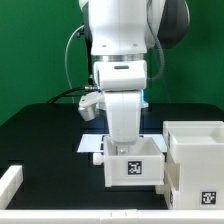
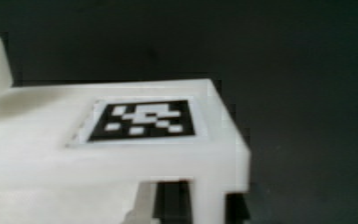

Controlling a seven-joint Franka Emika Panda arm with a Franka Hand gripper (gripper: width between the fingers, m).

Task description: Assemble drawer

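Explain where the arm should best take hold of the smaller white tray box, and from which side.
Probably the thin upright wall at the open top of the smaller tray box, approached from above: its top is open and the walls stand upright. The larger casing stands close on the exterior view's right. The tool is already directly above.

The small tray box [image 1: 133,165] at about 6 o'clock in the exterior view and the large casing [image 1: 195,160] at 4 o'clock look like smooth, glossy white plastic, each bearing a flat, matt black-and-white tag [image 2: 144,121] that reads as printed paper. The arm [image 1: 122,50] above them, toward 12 o'clock, has a smooth white shell with a soft sheen. The table [image 1: 45,135] is a matt black surface, and the backdrop [image 1: 30,50] toward 10 o'clock is plain matt green.
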